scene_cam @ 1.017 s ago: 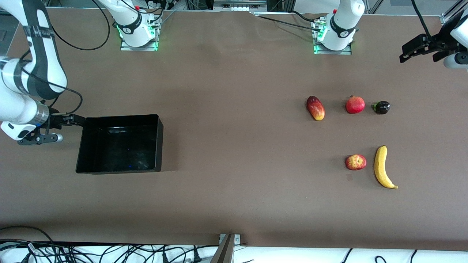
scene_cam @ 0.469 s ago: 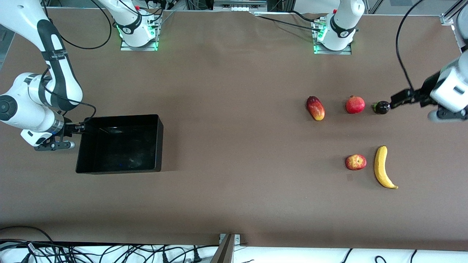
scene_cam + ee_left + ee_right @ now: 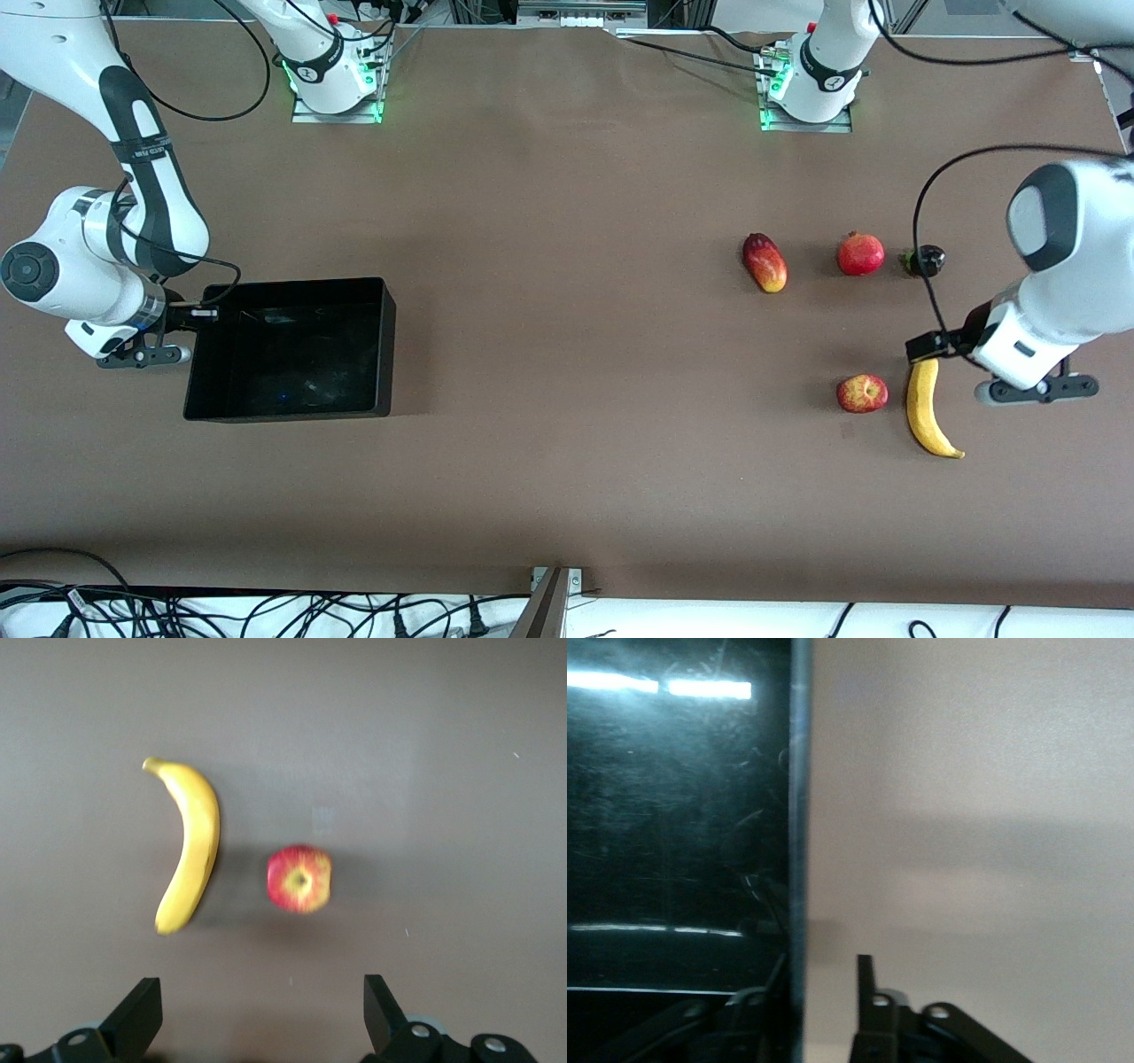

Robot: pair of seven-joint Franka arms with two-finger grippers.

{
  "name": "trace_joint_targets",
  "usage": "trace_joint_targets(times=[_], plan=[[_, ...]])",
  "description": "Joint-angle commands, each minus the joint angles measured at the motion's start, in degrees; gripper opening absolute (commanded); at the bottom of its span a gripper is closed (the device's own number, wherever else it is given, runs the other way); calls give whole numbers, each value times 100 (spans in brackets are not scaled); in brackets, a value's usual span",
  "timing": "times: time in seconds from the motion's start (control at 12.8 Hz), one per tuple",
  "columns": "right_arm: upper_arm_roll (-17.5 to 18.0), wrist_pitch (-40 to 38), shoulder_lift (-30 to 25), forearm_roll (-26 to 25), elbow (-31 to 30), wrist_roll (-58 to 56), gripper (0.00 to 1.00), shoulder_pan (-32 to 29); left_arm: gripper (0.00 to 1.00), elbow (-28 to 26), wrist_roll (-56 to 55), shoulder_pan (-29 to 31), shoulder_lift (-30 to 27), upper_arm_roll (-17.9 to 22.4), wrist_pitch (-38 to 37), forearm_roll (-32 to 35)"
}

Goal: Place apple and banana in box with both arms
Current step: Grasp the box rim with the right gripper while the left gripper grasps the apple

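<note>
Our left gripper (image 3: 257,1019) hangs low in the left wrist frame with jaws spread wide and empty, over the banana (image 3: 926,412) and apple (image 3: 862,393) at the front view's lower right. They lie just beside each other, so closing on 1 could nudge the other into rolling. Our right gripper (image 3: 202,312) sits at the box (image 3: 387,346) wall at the front view's left; its jaws straddle that rim with nothing clamped. Tugging could drag the box across the counter (image 3: 567,354).
</note>
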Motion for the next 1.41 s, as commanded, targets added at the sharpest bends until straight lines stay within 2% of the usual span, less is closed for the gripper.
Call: trace_joint_targets(times=[0.0,0.16,0.39,0.55,0.7,0.86,1.02,1.25,1.33], plan=[[75,-19,-83,-11,24,7,0,-49,100,116,-118,27,509,-13,598,-69],[302,-290,-206,-2,252,24,0,-31,100,99,-443,18,948,-57,1362,-69],[680,-1063,-207,295,989,51,0,74,100,55,-523,26,1363,-101,1980,-69],[769,-1328,-215,664,1289,130,0,494,100,-85,-750,18,1565,-127,2479,-69],[787,-1670,-207,893,1483,296,0,907,100,-558,-963,18,1619,-233,3260,-52],[787,-1760,-207,1236,1563,978,0,1539,100,-990,-963,18,1619,-233,3719,-26],[778,-1760,-146,1237,1720,1831,0,2119,100,-1254,-946,18,1584,-233,3888,10],[778,-1707,214,1246,2097,2764,0,2814,100,-1325,-936,18,1557,-233,3897,10],[778,-1698,407,1246,2308,3089,0,3034,92,-1386,-945,18,1522,-233,3897,10]])
